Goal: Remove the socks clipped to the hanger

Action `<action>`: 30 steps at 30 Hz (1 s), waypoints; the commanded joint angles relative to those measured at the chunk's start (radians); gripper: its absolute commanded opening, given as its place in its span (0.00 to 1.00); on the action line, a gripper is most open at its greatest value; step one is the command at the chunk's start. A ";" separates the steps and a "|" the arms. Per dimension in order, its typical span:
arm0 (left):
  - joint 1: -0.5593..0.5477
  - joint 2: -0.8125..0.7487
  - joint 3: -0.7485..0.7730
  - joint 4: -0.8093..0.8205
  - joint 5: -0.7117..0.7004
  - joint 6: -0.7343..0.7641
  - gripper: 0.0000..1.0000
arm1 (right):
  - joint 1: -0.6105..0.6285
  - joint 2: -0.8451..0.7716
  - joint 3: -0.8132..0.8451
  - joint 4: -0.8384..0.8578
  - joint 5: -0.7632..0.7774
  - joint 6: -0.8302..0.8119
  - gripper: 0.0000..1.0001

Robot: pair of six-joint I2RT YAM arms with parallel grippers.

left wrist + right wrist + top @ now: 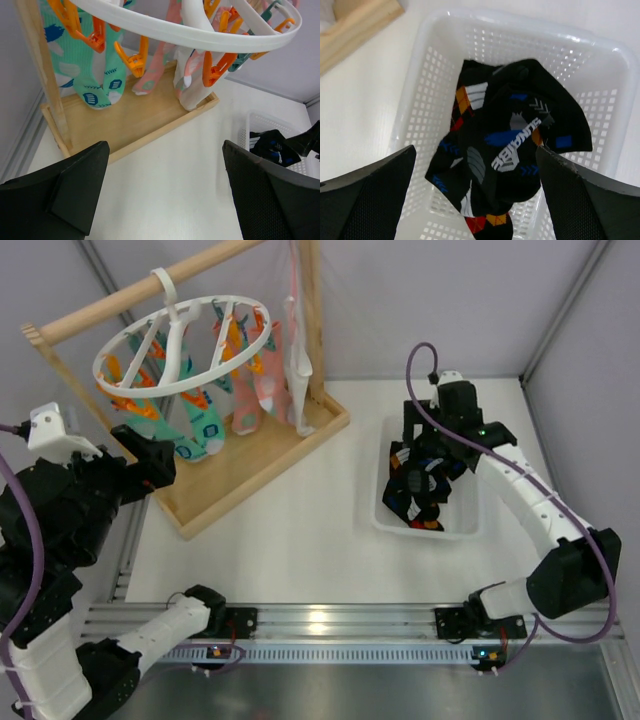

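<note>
Meanwhile, teal socks [95,70] and pink socks [159,65] hang from orange clips [134,62] on the white hanger [165,31], which is hooked over the rail of the wooden frame [130,120] at the far left of the desk [170,195]. The left gripper [165,145], spread wide and empty, hovers high in front of the hanger, apart from the hanging socks. The right gripper [475,150], likewise spread wide, hangs over a white basket [420,100] holding black socks [515,140] with blue and grey patches, heaped with a diamond-patterned sock [465,97].

glossy plastic hanger [185,345], cloth socks [205,425]
</note>
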 commanded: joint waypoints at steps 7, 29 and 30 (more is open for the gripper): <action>-0.001 -0.031 0.027 0.015 0.000 0.066 0.98 | 0.117 0.003 0.108 0.433 -0.607 0.116 0.97; -0.001 -0.042 -0.051 0.021 0.075 -0.012 0.98 | 0.567 0.766 0.648 0.837 0.126 0.014 0.90; -0.001 -0.042 -0.052 0.022 0.081 -0.014 0.98 | 0.567 0.786 0.681 0.843 0.128 0.004 0.90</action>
